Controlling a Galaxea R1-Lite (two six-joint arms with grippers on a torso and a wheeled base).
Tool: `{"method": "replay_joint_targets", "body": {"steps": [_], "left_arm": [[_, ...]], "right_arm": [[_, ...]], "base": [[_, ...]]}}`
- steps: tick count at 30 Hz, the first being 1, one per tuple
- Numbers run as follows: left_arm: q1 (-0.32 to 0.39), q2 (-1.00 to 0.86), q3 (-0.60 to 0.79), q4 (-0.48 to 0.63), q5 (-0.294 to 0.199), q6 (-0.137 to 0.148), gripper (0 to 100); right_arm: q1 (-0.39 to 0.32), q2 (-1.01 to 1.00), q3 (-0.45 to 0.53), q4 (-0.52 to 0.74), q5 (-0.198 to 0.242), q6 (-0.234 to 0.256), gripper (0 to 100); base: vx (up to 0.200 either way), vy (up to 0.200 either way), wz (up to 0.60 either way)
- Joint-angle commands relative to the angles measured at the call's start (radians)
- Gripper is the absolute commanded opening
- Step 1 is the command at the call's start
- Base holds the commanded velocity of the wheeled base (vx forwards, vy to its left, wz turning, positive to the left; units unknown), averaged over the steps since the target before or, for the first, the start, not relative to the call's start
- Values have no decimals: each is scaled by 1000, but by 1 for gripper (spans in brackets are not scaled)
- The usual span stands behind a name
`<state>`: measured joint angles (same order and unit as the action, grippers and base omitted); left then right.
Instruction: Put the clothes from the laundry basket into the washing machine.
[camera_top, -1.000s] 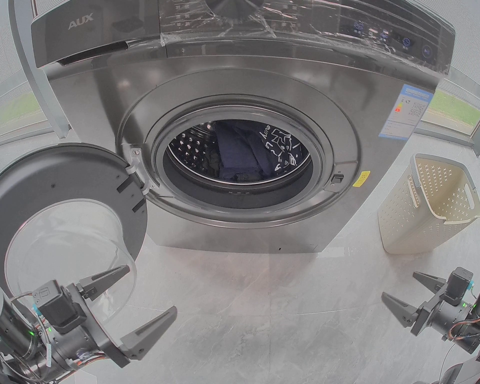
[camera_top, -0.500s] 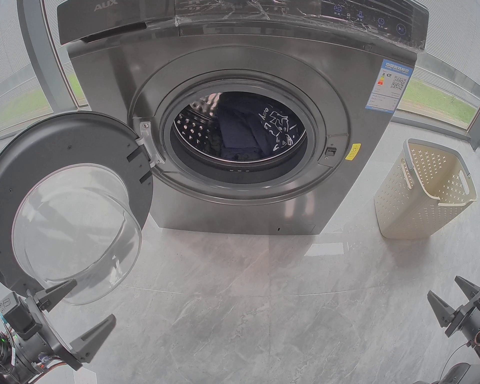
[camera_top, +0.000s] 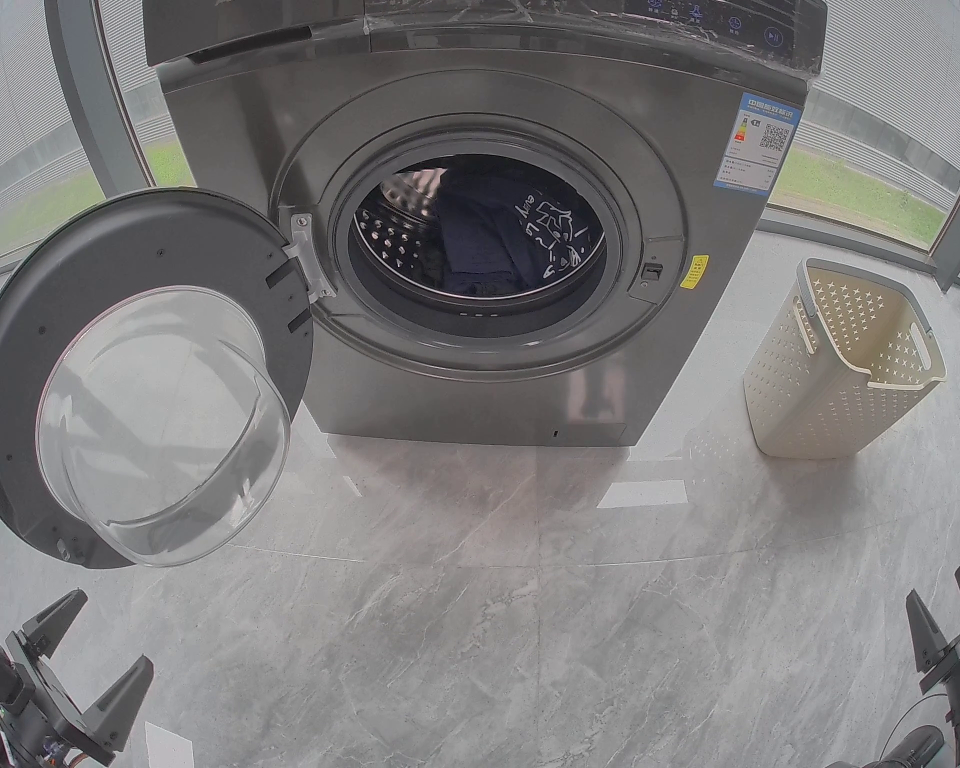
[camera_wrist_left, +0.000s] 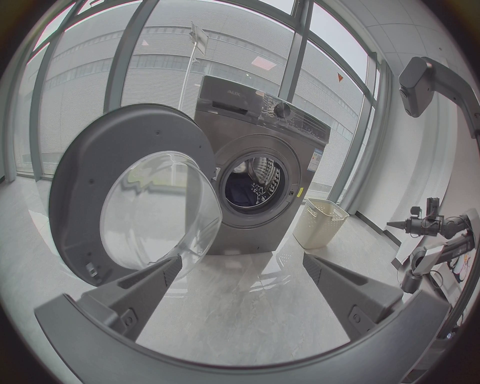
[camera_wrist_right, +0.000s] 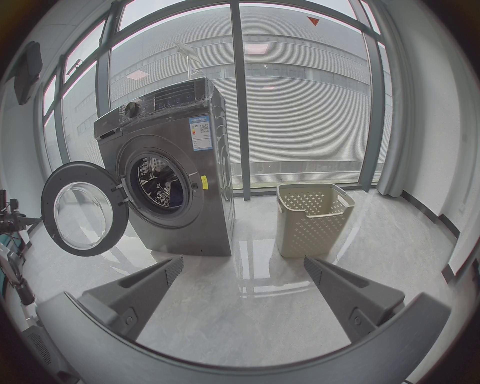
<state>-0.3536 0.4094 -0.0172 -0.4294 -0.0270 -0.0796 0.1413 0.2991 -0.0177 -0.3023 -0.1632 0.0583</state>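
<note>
Navy clothes (camera_top: 500, 235), one white-printed, lie in the drum of the washing machine (camera_top: 250, 140); the laundry basket (camera_top: 800, 390) stands beside it. The left gripper (camera_wrist_left: 241, 259) and right gripper (camera_wrist_right: 242, 262) gape, holding nothing. The head camera has backed away, and both grippers show lower than before.

Washing machine (camera_top: 500, 400) mouth unobstructed (door (camera_top: 150, 240) stands open).

- The washing machine (camera_top: 480, 405) is silver-grey.
- The clothes (camera_top: 500, 235) are navy, one with white print.
- The laundry basket (camera_top: 790, 390) is cream, dotted with perforations.
- The floor (camera_top: 520, 620) is grey and marble-veined.
</note>
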Motion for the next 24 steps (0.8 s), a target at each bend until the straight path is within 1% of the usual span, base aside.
{"method": "replay_joint_targets", "body": {"steps": [1,2,3,4,5,7,9,11,12,13,14,16,18,19,20,21,22,24], "left_arm": [[76,-141,17,57,-14,-5,100],[87,-159,17,73,-14,-3,100],[88,-162,17,75,-14,-3,100],[111,-195,17,104,-16,-2,100],[111,-195,17,104,-16,-2,100],[151,-236,17,149,-14,-3,100],[194,-267,17,178,-16,-2,100],[223,-290,17,205,-16,-2,100],[248,-316,17,231,-16,3,100],[260,-317,17,241,-14,14,100],[271,-320,17,247,-16,17,100],[282,-322,17,245,-14,20,100],[289,-323,17,247,-16,20,100],[340,-343,17,274,-25,32,100],[355,-356,17,305,-34,44,100],[372,-377,17,360,-42,53,100],[370,-379,16,380,-42,57,100],[370,-379,17,359,-36,43,100]], "right_arm": [[-43,-167,16,103,2,-2,100],[-48,-198,16,135,2,-2,100],[-48,-203,16,141,4,-2,100],[-48,-216,16,189,2,8,100],[-48,-216,16,189,2,8,100],[-48,-210,16,218,-7,15,100],[-71,-219,16,235,-7,-5,100],[-124,-241,12,249,1,-28,100],[-161,-267,15,250,8,-54,100],[-161,-273,15,249,10,-57,100],[-157,-273,16,249,13,-55,100],[-152,-287,16,252,24,-52,100],[-152,-291,16,253,25,-52,100],[-152,-296,16,253,27,-52,100],[-152,-296,16,253,27,-54,100],[-154,-296,16,253,28,-58,100],[-154,-296,16,253,30,-61,100],[-154,-296,16,253,44,-68,100]], "base": [[0,0,0],[-200,0,0],[-200,0,0],[-200,0,0],[-200,0,0],[-200,0,0],[0,0,0],[0,0,0],[0,0,0],[0,0,0],[0,0,0],[0,0,0],[0,0,0],[0,0,0],[0,0,0],[0,0,0],[0,0,0],[0,0,0]]}}
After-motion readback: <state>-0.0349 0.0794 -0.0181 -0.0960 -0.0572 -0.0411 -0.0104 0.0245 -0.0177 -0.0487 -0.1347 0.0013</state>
